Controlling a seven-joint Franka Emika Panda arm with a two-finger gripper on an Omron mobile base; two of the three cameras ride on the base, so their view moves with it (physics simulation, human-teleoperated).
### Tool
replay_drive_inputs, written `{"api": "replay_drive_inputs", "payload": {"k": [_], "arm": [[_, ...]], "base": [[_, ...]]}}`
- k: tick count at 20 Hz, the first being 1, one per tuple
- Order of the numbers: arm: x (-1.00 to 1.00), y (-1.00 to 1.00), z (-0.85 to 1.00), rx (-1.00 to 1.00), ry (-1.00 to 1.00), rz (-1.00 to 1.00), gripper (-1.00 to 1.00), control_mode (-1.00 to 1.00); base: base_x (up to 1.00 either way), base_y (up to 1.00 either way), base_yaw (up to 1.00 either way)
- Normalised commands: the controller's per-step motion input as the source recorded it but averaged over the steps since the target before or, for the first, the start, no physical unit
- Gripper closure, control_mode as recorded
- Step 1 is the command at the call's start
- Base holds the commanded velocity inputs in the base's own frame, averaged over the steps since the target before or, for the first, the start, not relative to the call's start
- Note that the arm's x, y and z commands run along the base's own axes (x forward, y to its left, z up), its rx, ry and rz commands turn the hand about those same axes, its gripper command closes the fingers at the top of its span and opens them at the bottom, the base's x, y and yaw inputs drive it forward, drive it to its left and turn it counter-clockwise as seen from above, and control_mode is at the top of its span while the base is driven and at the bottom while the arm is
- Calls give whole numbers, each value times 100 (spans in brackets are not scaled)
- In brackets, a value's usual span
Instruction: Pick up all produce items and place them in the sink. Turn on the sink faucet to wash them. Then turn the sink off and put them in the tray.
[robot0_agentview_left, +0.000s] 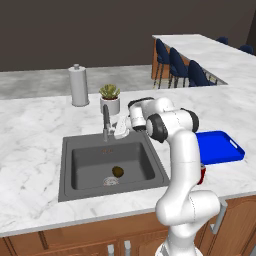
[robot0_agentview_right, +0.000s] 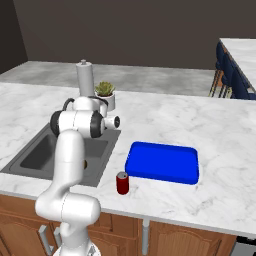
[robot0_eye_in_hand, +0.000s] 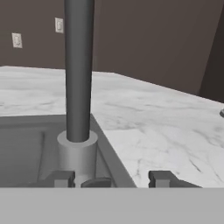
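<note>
A small brown-olive produce item (robot0_agentview_left: 118, 171) lies on the floor of the dark grey sink (robot0_agentview_left: 65, 170), beside the round drain (robot0_agentview_left: 111, 180). The sink faucet (robot0_agentview_left: 106, 121) stands at the basin's back rim. My gripper (robot0_agentview_left: 114, 132) is down at the faucet's base, just right of it. In the hand view the faucet column (robot0_eye_in_hand: 78, 70) rises straight ahead. My gripper (robot0_eye_in_hand: 111, 179) is open there, its fingertips (robot0_eye_in_hand: 159, 178) apart on either side of a small dark part at the faucet's foot. The blue tray (robot0_agentview_left: 220, 147) sits empty on the counter to the sink's right.
A white paper-towel roll (robot0_agentview_left: 78, 86) and a potted succulent (robot0_agentview_left: 109, 97) stand behind the sink. A red can (robot0_agentview_right: 122, 183) stands near the counter's front edge, left of the tray (robot0_agentview_right: 162, 162). Blue bar stools (robot0_agentview_left: 175, 65) line the far counter.
</note>
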Motion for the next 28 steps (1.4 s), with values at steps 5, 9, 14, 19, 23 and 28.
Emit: {"api": "replay_drive_inputs", "payload": {"k": [5,9,14,19,23,28], "arm": [[0,8,0,0,0,0,100,-100],[0,0,0,0,0,0,100,-100],[0,-5,0,1,0,-8,100,-100],[0,-21,0,2,0,-21,100,-100],[0,-20,0,1,3,-23,100,-100],[2,-4,0,0,2,-3,100,-100]], "base": [[0,0,0],[0,0,0],[0,0,0],[0,0,0],[0,0,0],[0,0,0]]}}
